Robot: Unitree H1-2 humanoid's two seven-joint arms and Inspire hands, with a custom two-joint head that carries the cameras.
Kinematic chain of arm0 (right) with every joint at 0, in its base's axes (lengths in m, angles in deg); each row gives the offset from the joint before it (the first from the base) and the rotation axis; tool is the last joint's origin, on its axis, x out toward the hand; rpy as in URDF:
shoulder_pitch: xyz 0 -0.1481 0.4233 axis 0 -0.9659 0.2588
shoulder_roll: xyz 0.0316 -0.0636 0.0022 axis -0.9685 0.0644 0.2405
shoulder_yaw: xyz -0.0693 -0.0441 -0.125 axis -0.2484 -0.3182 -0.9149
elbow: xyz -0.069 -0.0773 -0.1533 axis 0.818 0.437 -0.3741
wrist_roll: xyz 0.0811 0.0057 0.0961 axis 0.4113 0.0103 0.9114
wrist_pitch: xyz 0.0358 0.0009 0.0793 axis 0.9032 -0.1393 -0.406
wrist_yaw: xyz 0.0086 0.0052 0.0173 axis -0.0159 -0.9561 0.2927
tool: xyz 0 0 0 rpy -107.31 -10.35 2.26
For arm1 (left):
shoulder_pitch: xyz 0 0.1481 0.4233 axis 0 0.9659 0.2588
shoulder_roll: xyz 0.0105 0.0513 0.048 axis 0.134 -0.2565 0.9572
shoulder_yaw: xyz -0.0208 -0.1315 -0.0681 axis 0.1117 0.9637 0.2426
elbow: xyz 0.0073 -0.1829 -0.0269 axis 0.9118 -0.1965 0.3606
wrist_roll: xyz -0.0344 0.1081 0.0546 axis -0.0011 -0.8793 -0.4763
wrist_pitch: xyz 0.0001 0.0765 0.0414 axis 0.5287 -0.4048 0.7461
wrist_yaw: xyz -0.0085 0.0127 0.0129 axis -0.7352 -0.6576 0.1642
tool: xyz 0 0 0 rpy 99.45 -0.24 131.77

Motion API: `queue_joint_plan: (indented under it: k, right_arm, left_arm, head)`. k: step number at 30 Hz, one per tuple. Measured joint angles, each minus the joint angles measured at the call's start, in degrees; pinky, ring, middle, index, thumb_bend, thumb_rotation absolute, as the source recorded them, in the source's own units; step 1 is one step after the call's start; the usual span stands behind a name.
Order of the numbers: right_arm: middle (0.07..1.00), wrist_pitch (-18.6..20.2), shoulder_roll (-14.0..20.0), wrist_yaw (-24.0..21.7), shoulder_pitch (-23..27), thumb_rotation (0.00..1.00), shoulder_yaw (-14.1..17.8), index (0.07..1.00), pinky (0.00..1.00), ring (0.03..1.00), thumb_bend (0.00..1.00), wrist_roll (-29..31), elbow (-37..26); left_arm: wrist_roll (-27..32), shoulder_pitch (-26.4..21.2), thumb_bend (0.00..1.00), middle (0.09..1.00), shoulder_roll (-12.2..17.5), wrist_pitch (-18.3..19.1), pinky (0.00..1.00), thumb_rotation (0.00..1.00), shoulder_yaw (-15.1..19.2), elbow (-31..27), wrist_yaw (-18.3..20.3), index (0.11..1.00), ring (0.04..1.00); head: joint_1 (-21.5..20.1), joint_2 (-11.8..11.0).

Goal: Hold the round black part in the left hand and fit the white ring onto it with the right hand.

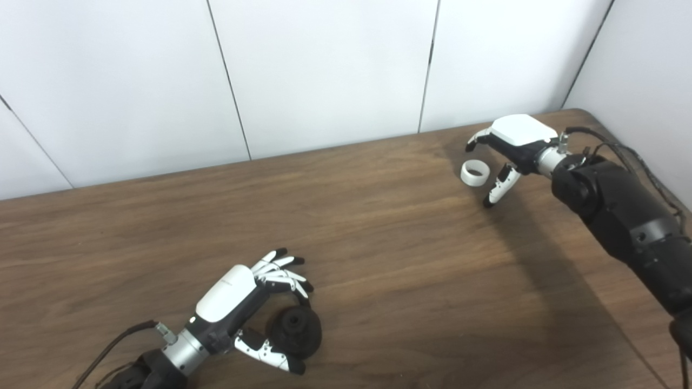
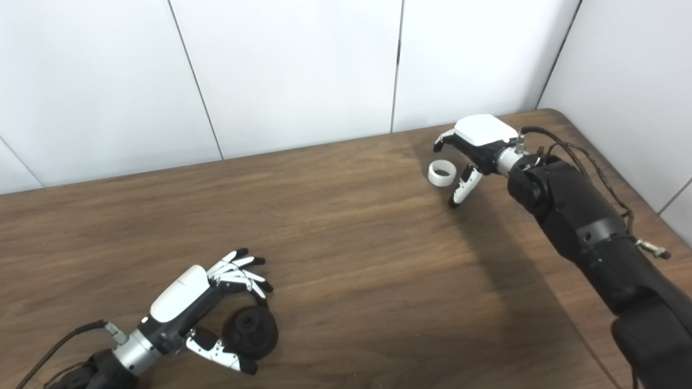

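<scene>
1. Left robot hand (image 1: 238, 302) sits low at the near-left of the worktop (image 1: 378, 243), fingers (image 1: 281, 270) fanned out above the round black part (image 1: 295, 330), thumb below it.
2. The black part is between that thumb and the fingers. The thumb tip looks to be at its lower edge, but actual contact is hard to judge from either eye view. Fingers are spread, and I can't tell whether the hand is holding it.
3. The black part is a squat disc with a raised hub and a small hole at centre, facing roughly up and toward the camera.
4. Right robot hand (image 2: 476, 148) is at the far-right of the worktop, palm down, fingers curled downward.
5. White ring (image 2: 442, 173) lies flat on the worktop just beside that hand, on its left, opening facing up. Thumb (image 2: 464, 189) hangs next to the ring, apart from it. Nothing held, hand open.
6. Ring and black part are well apart, at opposite corners of the worktop.
</scene>
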Motion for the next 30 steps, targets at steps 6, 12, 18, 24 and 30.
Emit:
queue_joint_plan:
  k: [6,12,18,24,30]
  right_arm:
    - [0.856,-1.00,0.03,0.00,0.19,0.28,0.00,0.771,0.83,0.890,0.81,0.40,0.42]
    - [0.860,-1.10,0.05,-0.02,0.54,0.27,-0.42,0.775,0.84,0.899,0.79,0.27,0.60]
    - [0.864,-0.94,0.04,-0.70,0.91,0.27,-0.82,0.776,0.85,0.910,0.79,0.31,0.60]
    - [0.879,0.20,0.01,-2.56,1.20,0.35,-1.17,0.784,0.88,0.936,0.78,0.36,0.60]
    - [0.897,1.00,-0.05,-4.42,1.37,0.41,-1.31,0.792,0.91,0.957,0.77,0.80,0.60]
  left_arm:
    - [-0.09,0.00,0.52,0.726,-0.40,0.31,1.00,0.06,0.49,-0.14,0.09,0.482,0.906]
    - [0.12,0.51,0.52,0.727,-0.42,0.70,1.00,0.06,1.42,-1.24,1.68,0.482,0.911]
    - [0.03,2.11,0.52,0.730,-0.73,0.95,1.00,0.06,3.43,-3.03,4.06,0.482,0.911]
    - [0.01,3.42,0.52,0.729,-1.61,1.50,1.00,0.06,5.52,-4.42,6.60,0.482,0.908]
    - [-0.82,4.52,0.52,0.728,-2.79,1.58,1.00,0.06,7.10,-5.61,8.53,0.482,0.903]
  head:
    - [0.18,-0.09]
    - [0.26,0.09]
    - [0.35,0.70]
    - [0.44,1.14]
    - [0.35,1.49]
